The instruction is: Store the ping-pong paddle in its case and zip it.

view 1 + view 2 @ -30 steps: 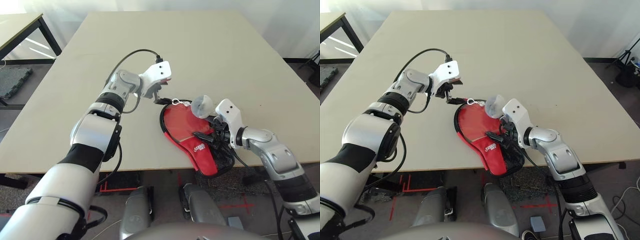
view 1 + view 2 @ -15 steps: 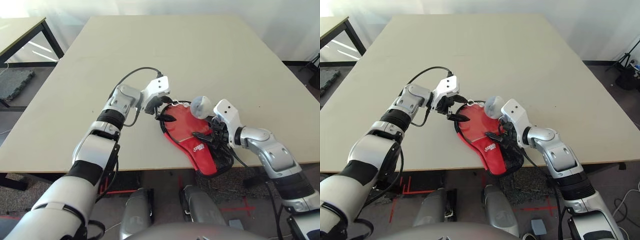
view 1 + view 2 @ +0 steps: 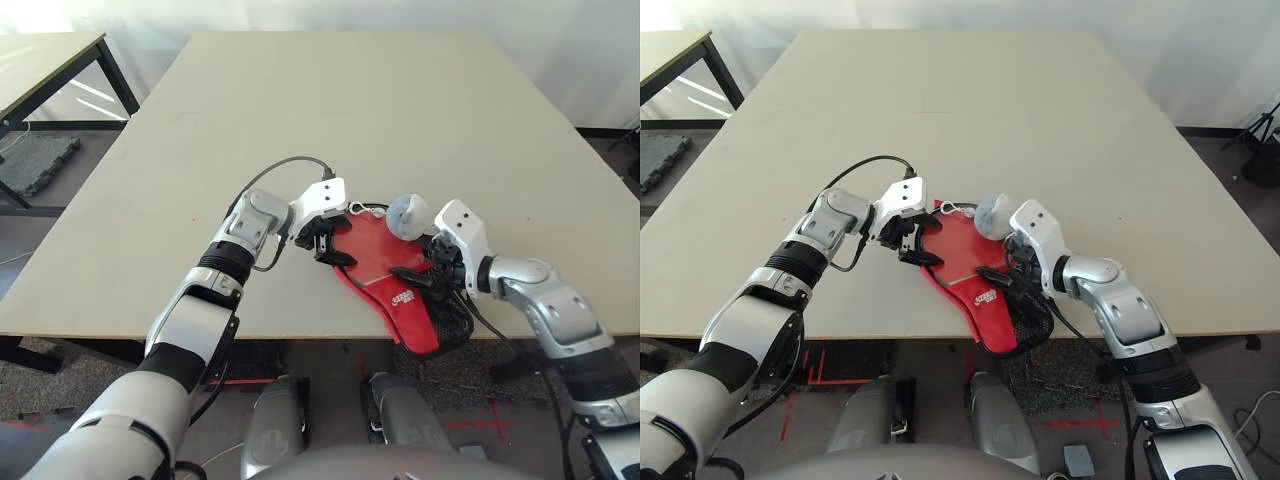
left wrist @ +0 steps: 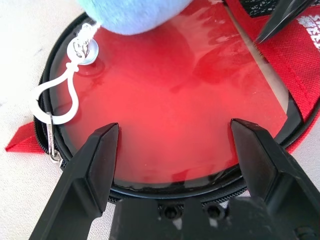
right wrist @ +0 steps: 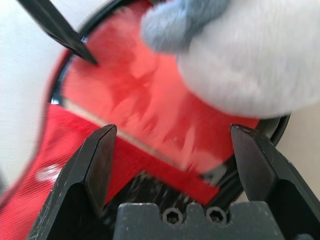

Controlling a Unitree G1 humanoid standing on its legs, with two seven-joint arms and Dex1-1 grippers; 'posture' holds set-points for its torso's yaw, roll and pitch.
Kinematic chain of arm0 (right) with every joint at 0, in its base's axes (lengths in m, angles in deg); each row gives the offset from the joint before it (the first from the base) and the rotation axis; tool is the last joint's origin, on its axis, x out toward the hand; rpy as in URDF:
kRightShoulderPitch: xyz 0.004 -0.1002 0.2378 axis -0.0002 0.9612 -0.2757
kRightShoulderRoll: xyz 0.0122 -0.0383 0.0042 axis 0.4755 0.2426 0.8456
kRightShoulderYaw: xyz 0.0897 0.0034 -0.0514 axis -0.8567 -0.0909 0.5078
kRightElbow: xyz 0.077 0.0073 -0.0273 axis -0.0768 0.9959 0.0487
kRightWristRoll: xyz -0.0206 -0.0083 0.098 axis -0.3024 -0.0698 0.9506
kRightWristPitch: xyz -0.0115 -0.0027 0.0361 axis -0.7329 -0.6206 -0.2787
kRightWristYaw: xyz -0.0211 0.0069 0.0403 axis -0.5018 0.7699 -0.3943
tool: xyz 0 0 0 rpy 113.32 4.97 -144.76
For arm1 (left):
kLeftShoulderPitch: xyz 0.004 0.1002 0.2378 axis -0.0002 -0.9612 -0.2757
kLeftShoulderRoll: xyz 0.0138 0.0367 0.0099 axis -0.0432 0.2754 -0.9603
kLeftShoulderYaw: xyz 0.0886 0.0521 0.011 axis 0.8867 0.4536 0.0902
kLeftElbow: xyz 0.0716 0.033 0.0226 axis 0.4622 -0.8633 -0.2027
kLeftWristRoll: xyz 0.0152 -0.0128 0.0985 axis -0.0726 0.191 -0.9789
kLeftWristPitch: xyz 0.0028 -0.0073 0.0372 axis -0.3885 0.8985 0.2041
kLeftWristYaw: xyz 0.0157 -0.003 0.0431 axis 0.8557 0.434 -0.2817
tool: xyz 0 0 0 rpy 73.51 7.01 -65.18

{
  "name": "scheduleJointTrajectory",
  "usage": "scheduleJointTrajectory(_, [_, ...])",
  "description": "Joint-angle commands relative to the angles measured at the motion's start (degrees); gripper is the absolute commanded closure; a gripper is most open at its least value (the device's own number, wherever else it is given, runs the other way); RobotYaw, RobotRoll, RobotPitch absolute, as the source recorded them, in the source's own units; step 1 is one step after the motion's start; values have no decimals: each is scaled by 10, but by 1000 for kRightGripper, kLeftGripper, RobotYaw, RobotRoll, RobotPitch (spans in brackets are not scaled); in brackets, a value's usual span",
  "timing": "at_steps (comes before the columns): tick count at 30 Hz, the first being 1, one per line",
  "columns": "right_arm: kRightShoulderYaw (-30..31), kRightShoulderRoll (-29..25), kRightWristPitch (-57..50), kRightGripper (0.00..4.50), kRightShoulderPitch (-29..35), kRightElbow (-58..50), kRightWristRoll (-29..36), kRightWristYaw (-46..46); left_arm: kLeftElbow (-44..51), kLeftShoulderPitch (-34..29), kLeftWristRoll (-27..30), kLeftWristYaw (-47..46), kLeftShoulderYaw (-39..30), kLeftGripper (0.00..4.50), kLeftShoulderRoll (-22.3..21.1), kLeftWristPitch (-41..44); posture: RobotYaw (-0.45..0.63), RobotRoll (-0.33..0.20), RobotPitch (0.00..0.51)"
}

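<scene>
**Currently: case lying red side up at the near table edge, both grippers spread over it**

Currently you are looking at the case (image 3: 385, 262) lying flat, red face and clear window upward, on the beige table (image 3: 340, 110). Its round end is sitting on the tabletop, while its narrow end with the white logo and black mesh pocket is hanging past the near edge. Red rubber is showing through the window, so the ping-pong paddle (image 4: 170, 95) is appearing to sit inside; its handle is not discernible. A small fuzzy blue-and-white ball (image 3: 407, 215) is resting at the far rim of the case, tied by a white cord (image 4: 55, 97) beside the zipper pull (image 4: 51, 145).

Your left gripper (image 3: 325, 243) is standing released, fingers wide apart, at the case's left rim; in the left wrist view its fingertips are straddling the window just above the zipper rim, gripping nothing. Your right gripper (image 3: 425, 275) is likewise spread, empty, hovering over the mesh pocket end.
</scene>
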Motion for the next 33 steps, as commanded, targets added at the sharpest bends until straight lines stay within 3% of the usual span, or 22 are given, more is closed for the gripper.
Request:
scheduleJointTrajectory(1, [-60, -28, -41, 0, -12, -43, 71, 35, -4, -8, -2, -12, 15, 37, 4, 3, -115, 0, 89])
scheduleJointTrajectory(5, [-144, -59, -121, 0, -42, -90, 192, 64, -1, -11, -1, -12, 18, 37, 3, 6, -112, 0, 93])
scheduleJointTrajectory(7, [-165, -75, -131, 0, -59, -97, 215, 63, 2, -13, 0, -11, 20, 37, 3, 8, -112, 0, 93])
scheduleJointTrajectory(11, [-167, -62, -107, 0, -115, -59, 188, 4, 7, -17, 2, -10, 22, 37, 3, 12, -112, 0, 95])
scheduleJointTrajectory(17, [-93, -18, 11, 0, -140, 12, 75, -56, 20, -23, 7, -9, 29, 37, 3, 21, -100, 0, 94])
scheduleJointTrajectory(33, [-57, 49, 20, 0, -134, 129, 39, -64, 45, -35, 16, -6, 41, 37, -5, 39, -83, 0, 90])
